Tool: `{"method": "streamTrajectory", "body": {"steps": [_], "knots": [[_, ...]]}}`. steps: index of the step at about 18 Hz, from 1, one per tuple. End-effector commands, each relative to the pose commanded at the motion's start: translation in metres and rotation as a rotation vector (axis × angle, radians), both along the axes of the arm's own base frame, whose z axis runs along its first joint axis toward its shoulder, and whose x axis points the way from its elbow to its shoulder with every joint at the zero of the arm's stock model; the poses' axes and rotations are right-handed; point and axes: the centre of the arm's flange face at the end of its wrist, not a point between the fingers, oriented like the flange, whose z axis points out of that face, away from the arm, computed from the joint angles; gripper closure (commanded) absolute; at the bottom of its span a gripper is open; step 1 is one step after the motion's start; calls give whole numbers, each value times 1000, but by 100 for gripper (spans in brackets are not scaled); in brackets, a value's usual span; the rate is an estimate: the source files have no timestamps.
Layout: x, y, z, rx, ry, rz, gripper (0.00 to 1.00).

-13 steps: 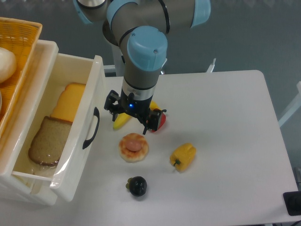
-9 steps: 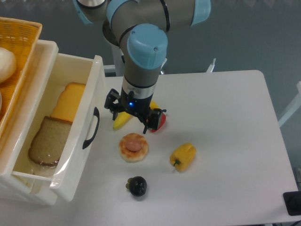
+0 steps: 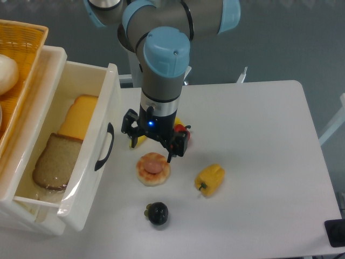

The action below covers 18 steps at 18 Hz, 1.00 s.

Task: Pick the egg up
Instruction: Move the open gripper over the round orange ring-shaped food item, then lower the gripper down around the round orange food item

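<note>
The egg (image 3: 153,164) is a small pinkish-tan oval lying in the hollow of an orange-pink frilly ring (image 3: 144,174) near the middle of the white table (image 3: 259,140). My gripper (image 3: 152,149) hangs just behind and above it, pointing down. It is open, one finger to the left and one to the right of the ring's far edge, and nothing is held between them. The arm's wrist hides the table directly behind the ring.
A yellow pepper (image 3: 210,179) lies right of the ring and a black fruit (image 3: 157,213) in front of it. A yellow piece (image 3: 138,141) and a red piece (image 3: 186,138) peek out under the gripper. A white drawer bin (image 3: 102,135) holding bread and cheese stands at the left, beside a wicker basket (image 3: 24,59).
The gripper has shifted slightly toward the front of the table, closer to the ring and egg. The objects have not moved.
</note>
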Motion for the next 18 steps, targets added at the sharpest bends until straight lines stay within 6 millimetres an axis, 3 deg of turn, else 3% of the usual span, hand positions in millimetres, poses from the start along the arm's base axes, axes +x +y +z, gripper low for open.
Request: {"method": "streamTrajectory", "body": {"steps": [9,14,18], "knots": [[-19,17,-74,-44,-37,-7,0],[-23,8,-89,-89,-25,-11,0],[-21,-5,-110,-169,31,-223,0]]}}
